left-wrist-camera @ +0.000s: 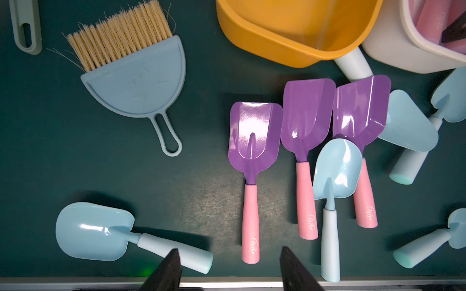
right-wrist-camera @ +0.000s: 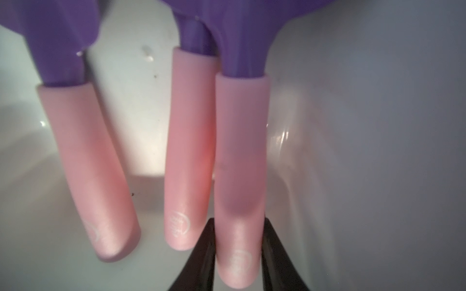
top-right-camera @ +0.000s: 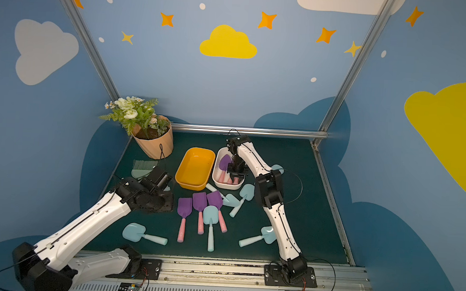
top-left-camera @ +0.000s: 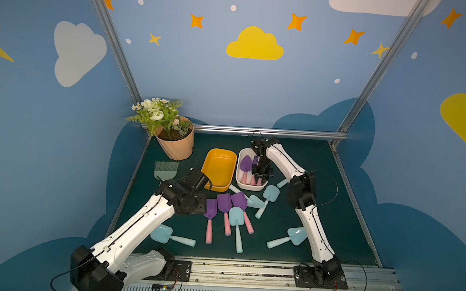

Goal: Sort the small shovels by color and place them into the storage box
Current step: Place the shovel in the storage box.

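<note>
Three purple-bladed, pink-handled plastic shovels (right-wrist-camera: 242,163) lie colour-sorted in the white plastic tub (top-left-camera: 249,187). Right gripper (right-wrist-camera: 239,221) flanks one handle closely; pinching or loosening, cannot tell. Left gripper (left-wrist-camera: 229,249), spread and empty, hovers above the counter (left-wrist-camera: 201,201).

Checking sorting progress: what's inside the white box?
Three purple shovels with pink handles lie in the white box, the right gripper around one handle. Its arm covers part of the box in both top views, so anything beneath is unseen.
</note>
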You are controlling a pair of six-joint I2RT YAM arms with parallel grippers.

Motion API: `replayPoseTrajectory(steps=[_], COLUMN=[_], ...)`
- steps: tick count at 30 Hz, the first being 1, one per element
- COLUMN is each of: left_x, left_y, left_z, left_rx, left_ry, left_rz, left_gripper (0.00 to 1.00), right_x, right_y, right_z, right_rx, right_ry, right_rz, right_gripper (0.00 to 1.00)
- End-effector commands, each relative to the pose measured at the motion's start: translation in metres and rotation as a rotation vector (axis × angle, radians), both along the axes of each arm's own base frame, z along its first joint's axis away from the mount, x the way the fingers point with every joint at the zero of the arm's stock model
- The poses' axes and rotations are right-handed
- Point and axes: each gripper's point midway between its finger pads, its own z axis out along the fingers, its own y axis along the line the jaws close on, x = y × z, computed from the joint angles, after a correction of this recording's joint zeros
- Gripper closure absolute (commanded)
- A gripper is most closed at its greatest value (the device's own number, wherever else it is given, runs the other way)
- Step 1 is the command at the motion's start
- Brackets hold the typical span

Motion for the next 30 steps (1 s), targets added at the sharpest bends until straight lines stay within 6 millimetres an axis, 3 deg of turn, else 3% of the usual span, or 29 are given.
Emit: replayPoseTrajectory(steps=[1, 20, 30], left_x=[-0.003, -0.002, 0.000], left_y=[0.004, 0.008, 0.023], left_z=[0.000, 0.015, 0.045], left_rx=[0.006, 0.014, 0.088], left_ry=[0.002, -0.024, -0.032], left_rz=[0.000, 0.009, 0.059], left_gripper=[0.44, 0.44, 0.44], right_x=[-0.004, 0.003, -0.013], right_y=[-0.005, -0.006, -0.018], right_z=[0.014, 0.079, 0.149], right_rx=[-0.015, 0.038, 0.065], right_ry=[-0.009, -0.156, -0.275], right_rz=[-0.009, 0.002, -0.004], right_gripper=[0.69, 0.57, 0.55])
